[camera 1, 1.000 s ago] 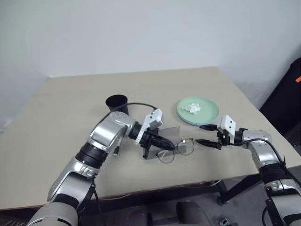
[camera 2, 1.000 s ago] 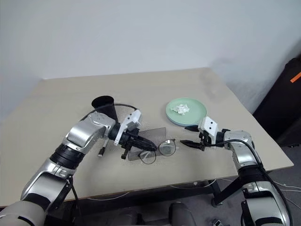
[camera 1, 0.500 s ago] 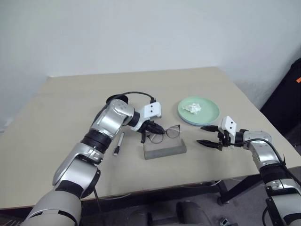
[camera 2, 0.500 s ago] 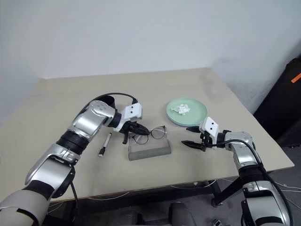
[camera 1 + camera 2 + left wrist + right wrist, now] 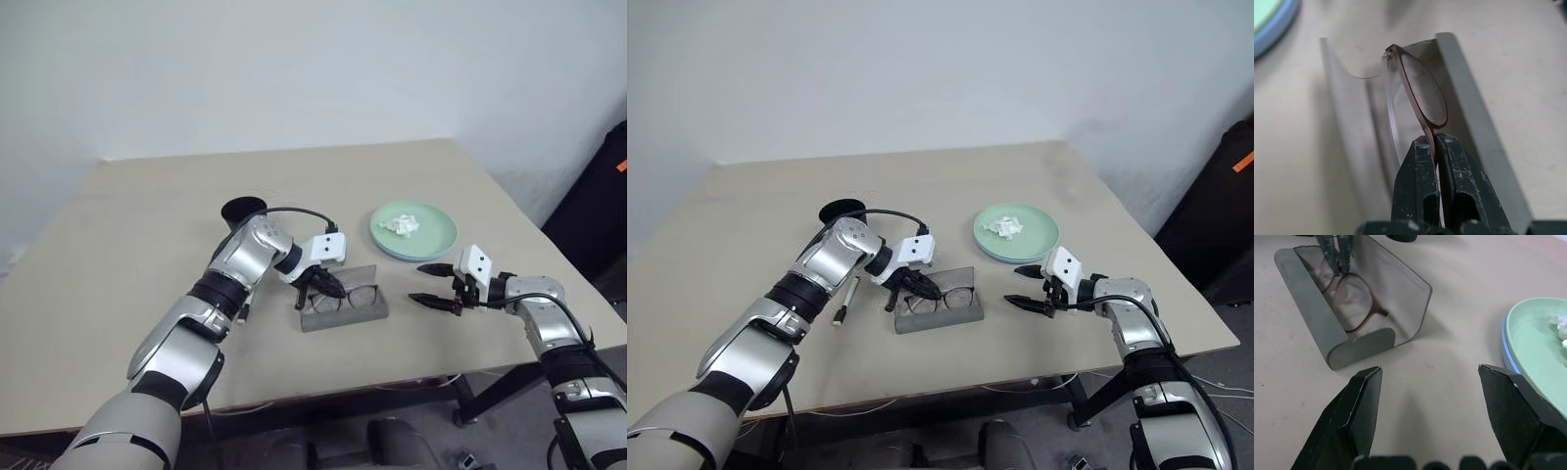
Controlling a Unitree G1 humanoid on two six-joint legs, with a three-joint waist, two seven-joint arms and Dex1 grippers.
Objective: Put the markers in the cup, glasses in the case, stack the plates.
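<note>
The left claw (image 5: 1436, 147) is clamped on the glasses (image 5: 1418, 93), holding them inside the open grey case (image 5: 343, 311) on the counter (image 5: 127, 225). The right claw (image 5: 428, 283) hangs wide apart, empty, between case and stacked plates (image 5: 436, 235).

Case (image 5: 342, 307) sat at frame centre on the counter (image 5: 137, 225), lid up behind it. Glasses (image 5: 345, 297) stood inside the case, left claw (image 5: 326, 287) at their middle. Cup (image 5: 243, 212) lay up-left of the case, behind the left arm. One marker (image 5: 845, 299) lay left of the case, beside the arm. Plates (image 5: 413, 230) were stacked up-right of the case, tissue (image 5: 402, 224) on top. Right claw (image 5: 427, 284) hovered right of the case, below the plates.
</note>
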